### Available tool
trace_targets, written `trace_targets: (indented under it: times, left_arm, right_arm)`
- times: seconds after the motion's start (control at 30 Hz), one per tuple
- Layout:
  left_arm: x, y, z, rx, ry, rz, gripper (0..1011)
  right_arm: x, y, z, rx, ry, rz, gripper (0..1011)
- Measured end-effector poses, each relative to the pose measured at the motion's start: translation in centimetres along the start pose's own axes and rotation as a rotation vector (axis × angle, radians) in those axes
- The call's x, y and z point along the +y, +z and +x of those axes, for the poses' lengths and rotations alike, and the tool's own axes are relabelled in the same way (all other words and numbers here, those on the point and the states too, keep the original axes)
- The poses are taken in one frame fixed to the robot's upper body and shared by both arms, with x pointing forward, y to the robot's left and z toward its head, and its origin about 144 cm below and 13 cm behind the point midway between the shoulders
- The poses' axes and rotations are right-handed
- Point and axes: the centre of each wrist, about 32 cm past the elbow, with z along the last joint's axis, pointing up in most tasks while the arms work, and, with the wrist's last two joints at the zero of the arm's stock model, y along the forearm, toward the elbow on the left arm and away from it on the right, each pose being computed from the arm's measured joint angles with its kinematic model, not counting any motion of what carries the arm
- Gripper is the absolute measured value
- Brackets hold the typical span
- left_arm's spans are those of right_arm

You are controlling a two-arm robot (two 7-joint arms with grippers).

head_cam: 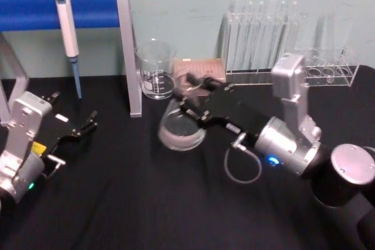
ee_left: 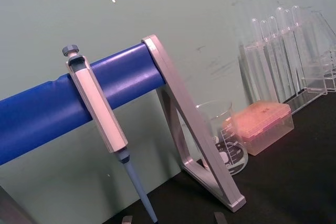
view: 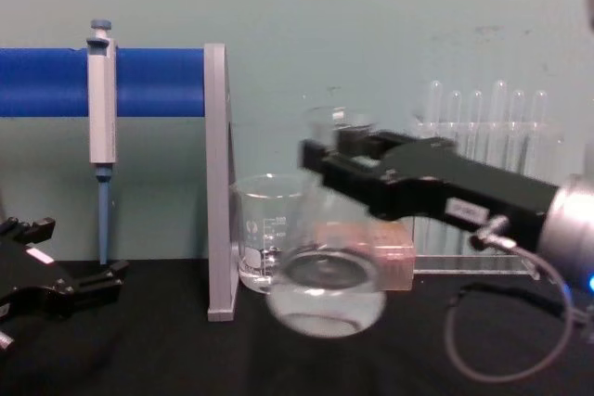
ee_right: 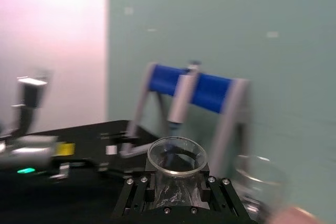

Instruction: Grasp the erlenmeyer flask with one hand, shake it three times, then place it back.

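The erlenmeyer flask (head_cam: 180, 131) hangs above the black table, tilted, its wide round base low and blurred. My right gripper (head_cam: 191, 95), black on a silver-grey arm, is shut on the flask's neck. In the chest view the flask (view: 327, 296) hangs below the right gripper (view: 327, 157), just clear of the tabletop and in front of the beaker. The right wrist view looks onto the flask's flared rim (ee_right: 176, 156) between the fingers (ee_right: 131, 184). My left gripper (head_cam: 88, 123) rests open at the table's left side, far from the flask.
A straight-sided glass beaker (head_cam: 156, 72) stands just behind the flask, beside the grey leg of the blue stand (head_cam: 130, 51) that holds a pipette (head_cam: 67, 26). A pink tip box (head_cam: 203, 68) and clear test tube racks (head_cam: 263, 36) line the back.
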Motion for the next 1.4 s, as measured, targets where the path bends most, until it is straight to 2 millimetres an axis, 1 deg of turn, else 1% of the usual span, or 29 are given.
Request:
trace_targets:
  times: [0.13,0.33,0.37,0.57,0.73,0.87,1.03,1.4]
  left_arm:
    - [0.0,0.0,0.0,0.0,0.0,0.0,1001]
    - [0.0,0.0,0.0,0.0,0.0,0.0,1001]
    - [0.0,0.0,0.0,0.0,0.0,0.0,1001]
    - [0.0,0.0,0.0,0.0,0.0,0.0,1001]
    - [0.0,0.0,0.0,0.0,0.0,0.0,1001]
    - [0.0,0.0,0.0,0.0,0.0,0.0,1001]
    - [0.0,0.0,0.0,0.0,0.0,0.0,1001]
    - [0.0,0.0,0.0,0.0,0.0,0.0,1001]
  right_arm:
    - [-1.6,0.2,0.5,-0.002,-0.151,0.002,449]
    - [-3.7,0.5,1.2,-0.017,-0.318,-0.023,449]
    - [-4.3,0.6,1.5,-0.023,-0.363,-0.033,450]
    - [-6.2,1.1,2.2,-0.045,-0.485,-0.056,449]
    - [-6.8,1.3,2.4,-0.052,-0.51,-0.062,449]
    - [-6.7,1.4,2.5,-0.05,-0.489,-0.062,449]
    - [-5.9,1.4,2.3,-0.047,-0.407,-0.057,449]
    - [-3.2,1.3,1.3,-0.03,-0.142,-0.052,449]
